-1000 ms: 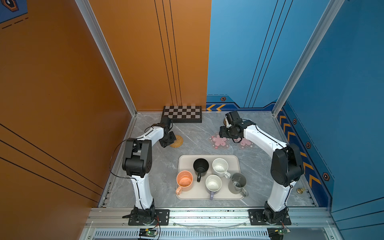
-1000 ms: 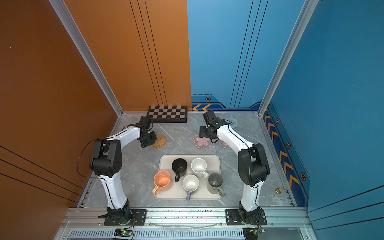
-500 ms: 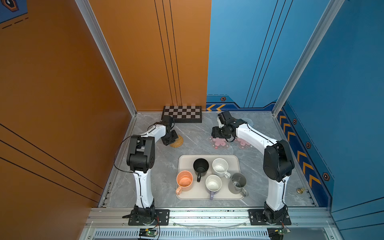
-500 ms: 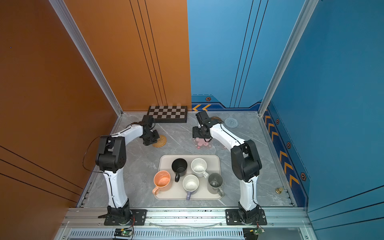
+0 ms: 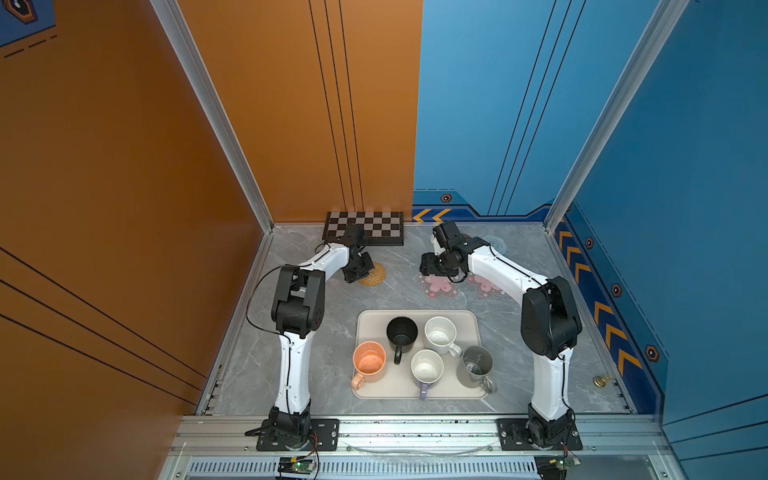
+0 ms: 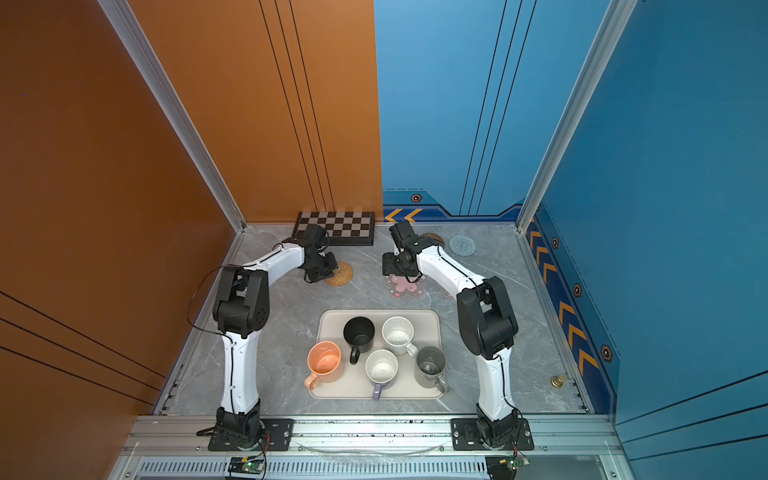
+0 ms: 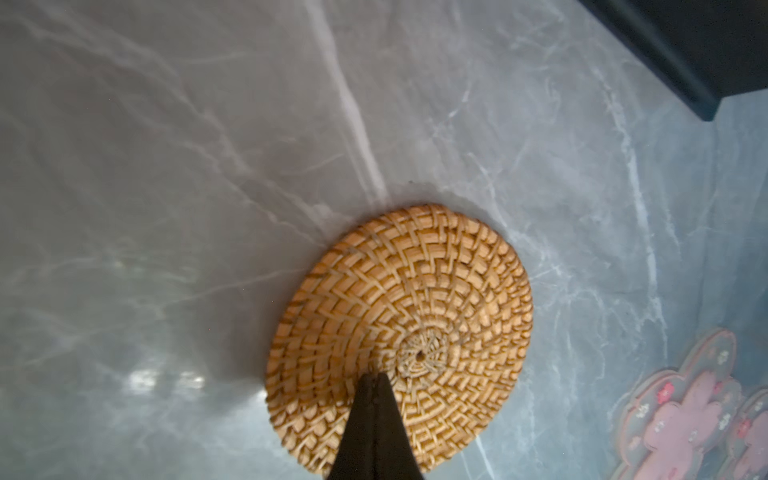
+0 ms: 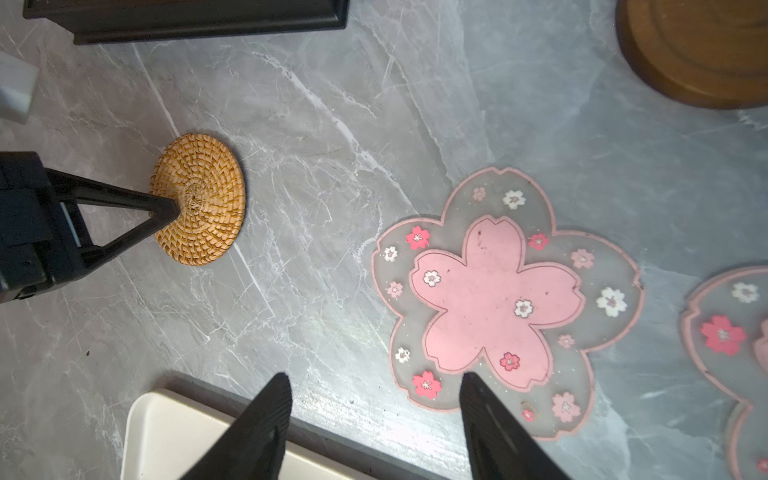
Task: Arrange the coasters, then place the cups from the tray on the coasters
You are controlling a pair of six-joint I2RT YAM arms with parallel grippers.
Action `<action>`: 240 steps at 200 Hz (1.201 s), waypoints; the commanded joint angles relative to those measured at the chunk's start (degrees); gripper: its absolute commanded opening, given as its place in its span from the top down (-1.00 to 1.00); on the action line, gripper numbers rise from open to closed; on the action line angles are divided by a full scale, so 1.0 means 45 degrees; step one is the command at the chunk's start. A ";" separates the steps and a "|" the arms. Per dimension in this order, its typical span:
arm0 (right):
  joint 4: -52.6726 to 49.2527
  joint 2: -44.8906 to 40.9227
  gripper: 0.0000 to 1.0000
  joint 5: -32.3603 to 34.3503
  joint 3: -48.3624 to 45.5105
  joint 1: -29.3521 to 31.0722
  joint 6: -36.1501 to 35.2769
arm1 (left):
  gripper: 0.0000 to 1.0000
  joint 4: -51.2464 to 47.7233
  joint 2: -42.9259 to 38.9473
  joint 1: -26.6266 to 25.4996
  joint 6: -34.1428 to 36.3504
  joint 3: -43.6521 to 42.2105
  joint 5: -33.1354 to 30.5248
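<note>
My left gripper (image 7: 376, 376) is shut, its joined tips pressing on the round tan rattan coaster (image 5: 372, 275) near its middle. My right gripper (image 8: 375, 375) hangs open and empty over bare table, between the tray's far edge and a pink blossom coaster (image 8: 498, 291). A second pink coaster (image 5: 486, 284) lies to its right. The dark brown coaster (image 6: 434, 237) and the grey-blue woven coaster (image 6: 462, 245) lie at the back. The cream tray (image 5: 374, 324) holds the black (image 5: 402, 331), peach (image 5: 369, 361), speckled white (image 5: 440, 330), lavender (image 5: 427, 365) and grey (image 5: 477, 365) cups.
A chessboard (image 5: 365, 226) lies against the back wall behind my left gripper. A small brass object (image 5: 600, 380) sits near the front right edge. Orange and blue walls close the table in on three sides.
My left gripper has shut fully and slid the rattan coaster to the right and slightly back. My right gripper has swung left, from over the pink coasters to the left one's near edge.
</note>
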 commanded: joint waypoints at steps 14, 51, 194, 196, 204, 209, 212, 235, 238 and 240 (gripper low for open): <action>-0.0252 0.0365 -0.34 -0.0403 0.0573 0.0227 -0.0145 | 0.99 -0.0360 0.0830 -0.0342 -0.0374 0.0461 0.0515; -0.0218 0.0938 -0.32 -0.0689 0.0996 0.0570 -0.0261 | 1.00 -0.0369 0.0695 -0.0431 -0.0200 0.1184 0.0865; 0.0002 0.2173 -0.24 -0.1225 0.2929 0.1259 0.0463 | 1.00 -0.0310 -0.5156 0.1633 0.0575 -0.2615 0.2094; 0.0002 0.2192 -0.25 -0.1234 0.2942 0.1259 0.0485 | 1.00 -0.0310 -0.5209 0.1668 0.0585 -0.2680 0.2071; 0.0002 0.2251 -0.25 -0.1257 0.3018 0.1298 0.0547 | 1.00 -0.0309 -0.5490 0.1761 0.0621 -0.2905 0.2053; 0.0002 0.2287 -0.24 -0.1272 0.3063 0.1297 0.0590 | 1.00 -0.0310 -0.5651 0.1825 0.0635 -0.3053 0.2059; 0.0002 0.2310 -0.24 -0.1295 0.3096 0.1318 0.0623 | 1.00 -0.0310 -0.5734 0.1876 0.0643 -0.3137 0.2063; 0.0030 0.2598 -0.18 -0.1354 0.3393 0.1414 0.0848 | 1.00 -0.0310 -0.6479 0.2175 0.0704 -0.3826 0.1914; 0.0023 0.2645 -0.17 -0.1354 0.3447 0.1430 0.0877 | 1.00 -0.0310 -0.6592 0.2218 0.0720 -0.3907 0.1901; 0.0022 0.2676 -0.16 -0.1354 0.3482 0.1438 0.0887 | 1.00 -0.0310 -0.6666 0.2263 0.0714 -0.3965 0.1896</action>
